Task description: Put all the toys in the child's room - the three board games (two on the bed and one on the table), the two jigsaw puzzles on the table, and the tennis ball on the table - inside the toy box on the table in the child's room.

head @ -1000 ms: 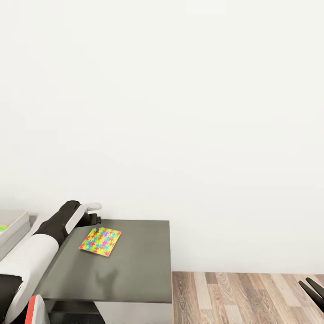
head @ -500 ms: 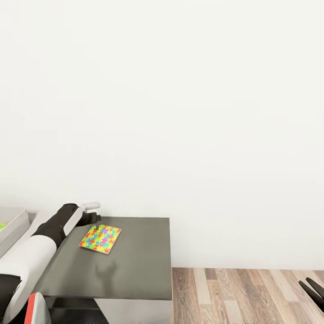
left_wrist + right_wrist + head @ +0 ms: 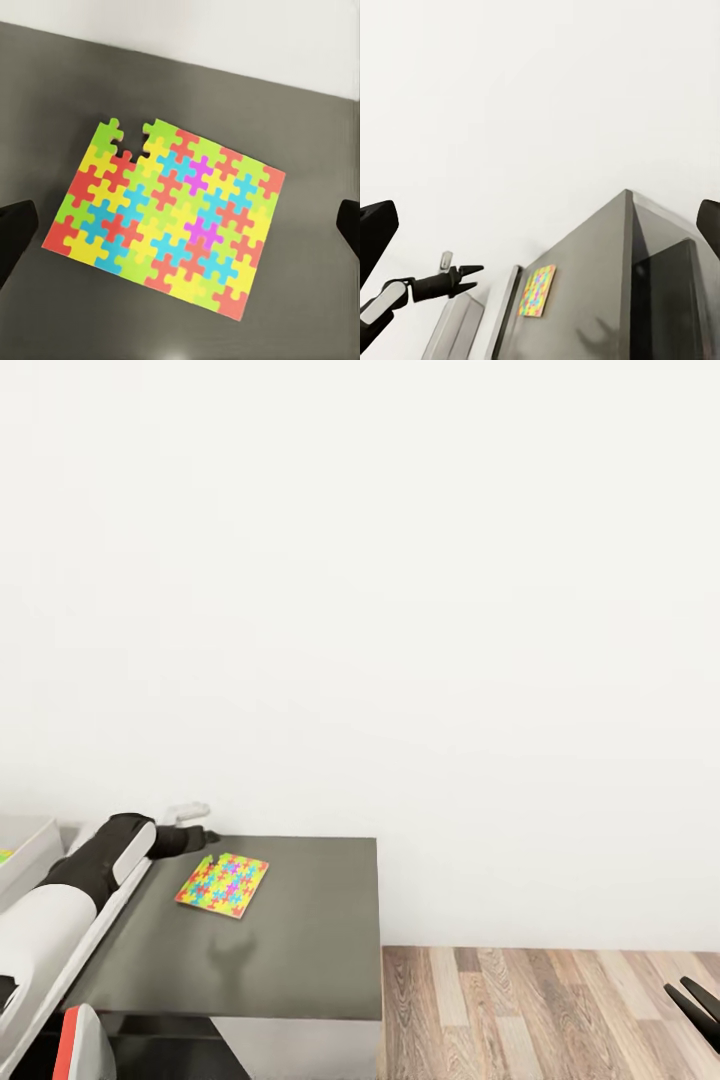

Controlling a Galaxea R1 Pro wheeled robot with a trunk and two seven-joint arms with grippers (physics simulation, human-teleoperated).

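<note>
One jigsaw puzzle (image 3: 222, 884), a thin slab in a yellow, green, orange and pink mosaic, lies flat on the dark grey table (image 3: 300, 940) near its far left corner. Seen through the left wrist camera, the jigsaw puzzle (image 3: 169, 217) has one piece missing at an edge. My left gripper (image 3: 208, 837) hovers open above the puzzle's far edge, touching nothing, its fingertips (image 3: 15, 236) wide apart either side. The right gripper (image 3: 695, 1005) is open and empty low on the right over the floor. A corner of the light grey toy box (image 3: 22, 848) shows at the far left.
A plain white wall stands right behind the table. Wood-plank floor (image 3: 550, 1010) runs to the right of the table's edge. The right wrist view takes in the table (image 3: 607, 285), the puzzle (image 3: 538, 290) and the left gripper (image 3: 472, 275) from afar.
The whole head view has slid upward slightly. My left arm has drawn back a little to the left. The puzzle has not moved on the table.
</note>
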